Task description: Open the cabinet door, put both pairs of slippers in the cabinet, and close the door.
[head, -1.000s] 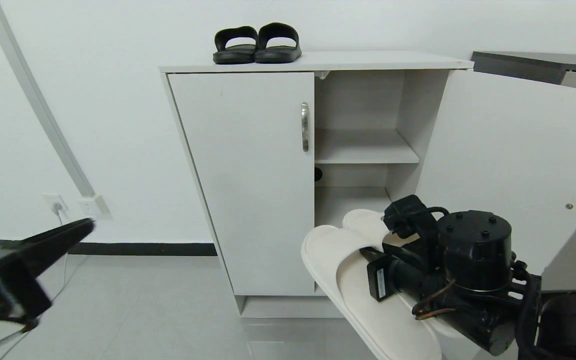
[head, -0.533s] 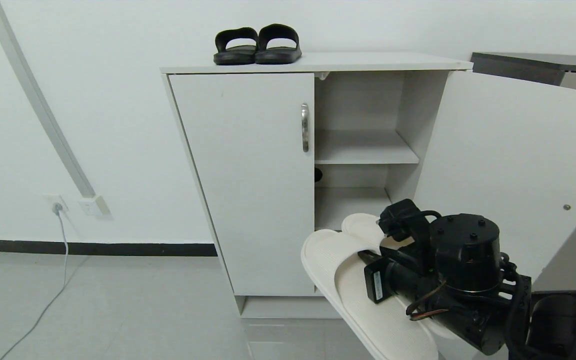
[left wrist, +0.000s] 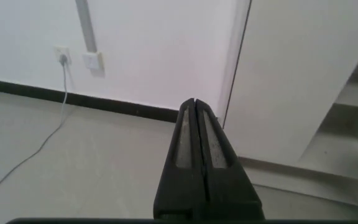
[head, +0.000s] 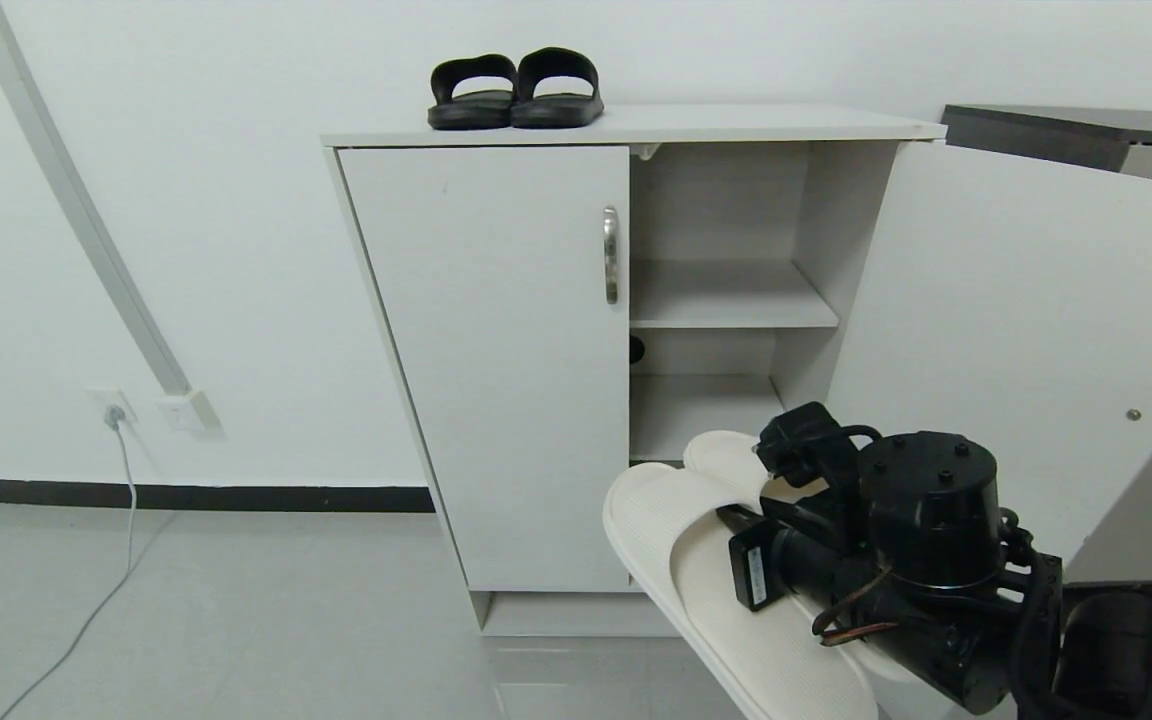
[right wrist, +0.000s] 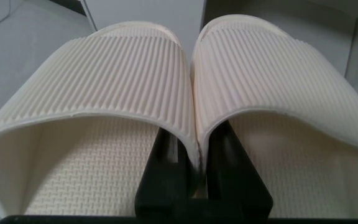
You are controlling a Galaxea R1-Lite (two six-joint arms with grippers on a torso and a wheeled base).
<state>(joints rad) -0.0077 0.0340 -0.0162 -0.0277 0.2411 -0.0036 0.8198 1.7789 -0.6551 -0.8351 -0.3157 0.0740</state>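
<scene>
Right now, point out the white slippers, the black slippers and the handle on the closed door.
white slippers [head: 704, 578], head view, on the ribbed strap of the left slipper.
black slippers [head: 556, 68], head view, on the strap of the right slipper.
door handle [head: 610, 255], head view, on the middle of the metal bar.

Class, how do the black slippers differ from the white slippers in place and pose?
The black slippers stand level on the cabinet top; the white slippers hang tilted in front of the open compartment. The black slippers are untouched; the white slippers are gripped by the right hand. Each pair lies side by side.
</scene>
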